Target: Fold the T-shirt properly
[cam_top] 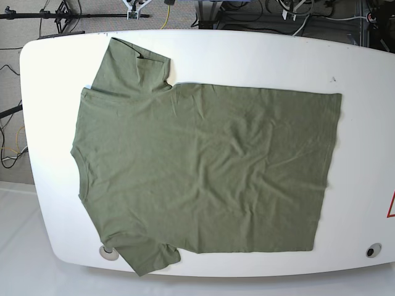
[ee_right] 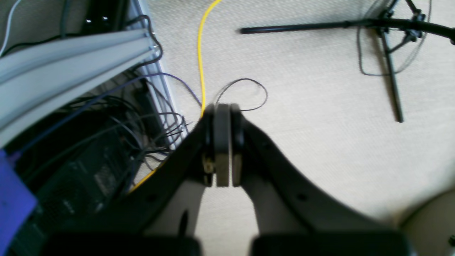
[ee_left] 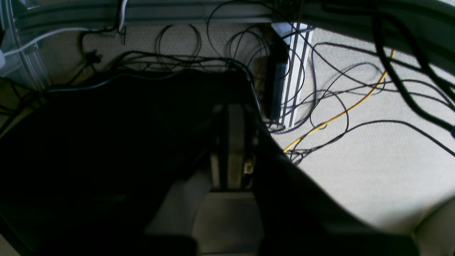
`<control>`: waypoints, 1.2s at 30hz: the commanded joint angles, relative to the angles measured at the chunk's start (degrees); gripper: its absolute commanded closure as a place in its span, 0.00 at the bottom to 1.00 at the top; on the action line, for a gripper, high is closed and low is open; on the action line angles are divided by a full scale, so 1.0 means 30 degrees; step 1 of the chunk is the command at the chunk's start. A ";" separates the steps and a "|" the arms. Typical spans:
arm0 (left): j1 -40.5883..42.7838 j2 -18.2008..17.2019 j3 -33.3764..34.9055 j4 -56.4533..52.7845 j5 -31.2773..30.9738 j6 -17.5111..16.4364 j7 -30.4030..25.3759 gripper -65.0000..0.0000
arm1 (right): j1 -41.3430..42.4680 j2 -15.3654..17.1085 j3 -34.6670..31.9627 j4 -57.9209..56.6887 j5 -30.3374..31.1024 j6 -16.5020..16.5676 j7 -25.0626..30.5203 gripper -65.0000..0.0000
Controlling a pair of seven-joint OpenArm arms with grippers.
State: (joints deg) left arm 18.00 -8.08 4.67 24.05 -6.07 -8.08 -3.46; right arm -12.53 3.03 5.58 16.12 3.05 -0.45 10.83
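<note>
The right gripper at the centre of its wrist view has its jaws pressed together on nothing, hanging over carpet and a yellow cable. The left gripper, dim at the centre of its own view, also looks closed and empty above tangled cables. Only the tips of both grippers show at the top edge of the base view, where the T-shirt lies spread flat across the white table, collar toward the left edge, sleeves at upper left and lower left. No fold shows yet; by my reading all the folding remains.
</note>
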 commanded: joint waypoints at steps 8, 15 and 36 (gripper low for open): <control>-0.1506 0.0434 0.0116 -0.3976 0.0286 0.0097 -0.2480 1.00 | 0.1462 -0.0123 0.0131 -0.1407 -0.0360 -0.0255 0.0174 1.00; -0.2622 0.0529 0.0030 -0.6052 0.0196 -0.0019 -0.3082 1.00 | 0.2070 -0.0160 -0.0035 -0.2557 -0.0413 -0.0026 0.0142 1.00; 0.1100 -0.0437 -0.0165 0.1206 -0.1885 -0.0274 -0.1364 1.00 | -0.1786 0.0796 0.0028 0.2380 0.0066 0.0788 0.0538 1.00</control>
State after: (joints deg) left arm 17.43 -8.01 4.38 24.82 -11.03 -8.60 -7.22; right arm -14.31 4.01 5.61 19.88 2.81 2.48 11.60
